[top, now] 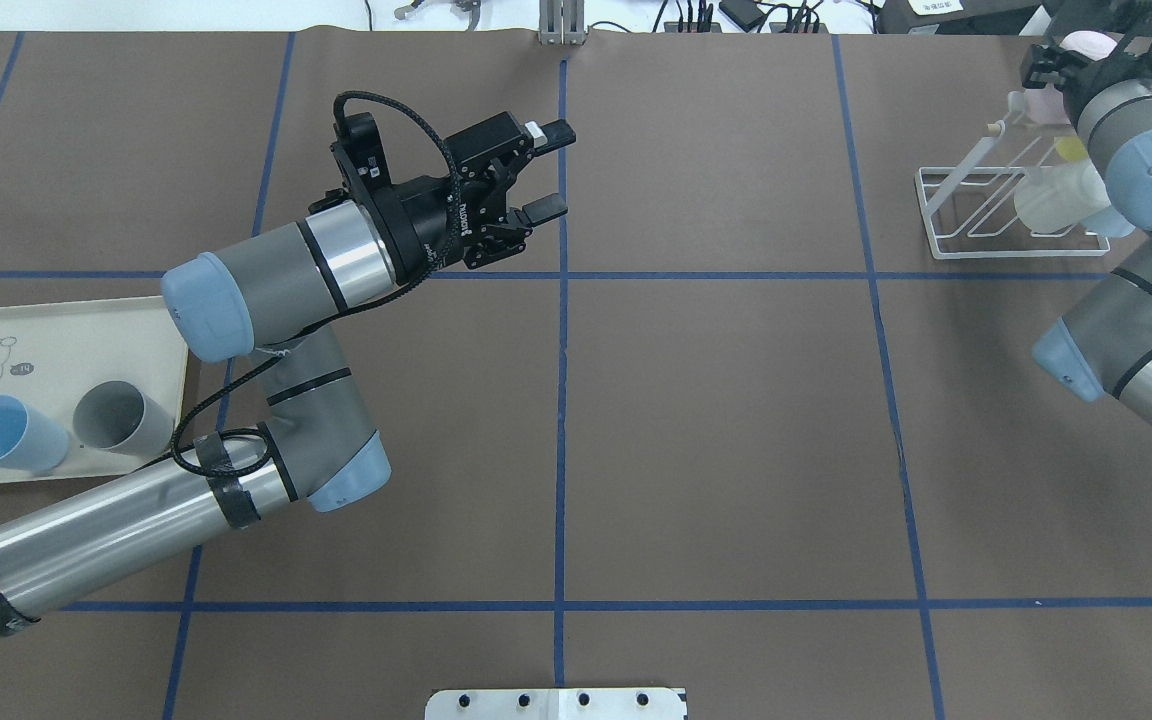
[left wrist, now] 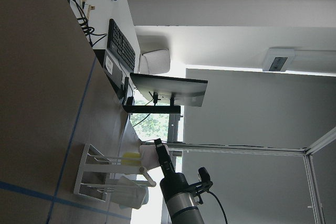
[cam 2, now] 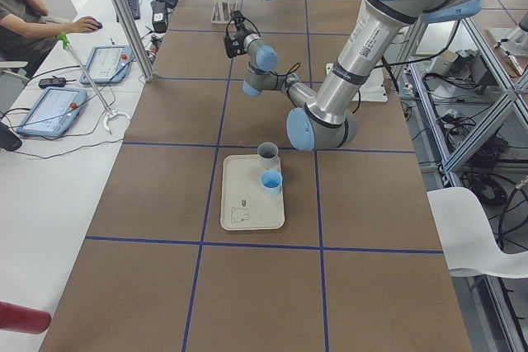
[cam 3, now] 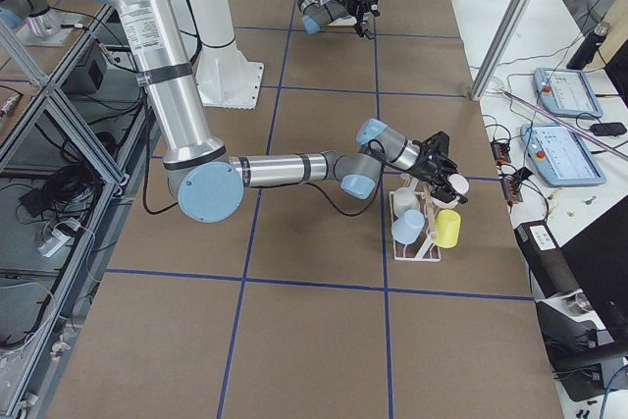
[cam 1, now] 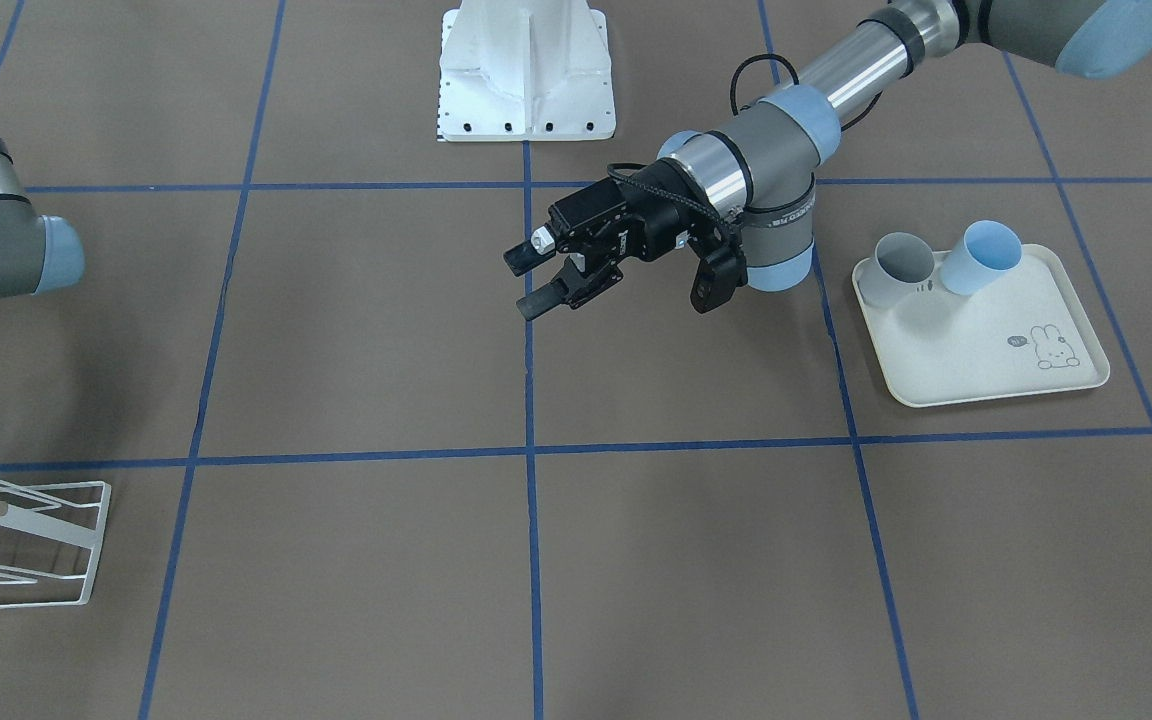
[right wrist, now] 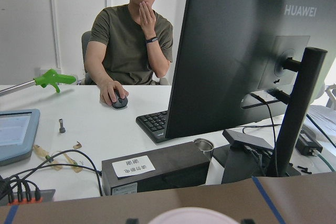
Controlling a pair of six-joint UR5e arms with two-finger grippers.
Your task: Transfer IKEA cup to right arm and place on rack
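Handover judged complete: left claw [top: 554, 170] hangs spread and empty above the table [top: 736, 450]; right claw [cam 3: 446, 176] pinches the pink IKEA cup [cam 3: 457, 186] just over the rack [top: 996, 251]; outstanding: seat cup on a prong, release.

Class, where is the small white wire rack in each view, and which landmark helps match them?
Front-facing: small white wire-frame rack bottom-left, partly cut off.
Overhead: rack upper right.
Exterior left: rack tiny, far end, top.
Exterior right: rack centre-right, holding cups.
Left wrist: rack lower left, picture sideways.
Right wrist: not in view.
Landmark: yellow plastic cup on it, in overhead, exterior right, left wrist.
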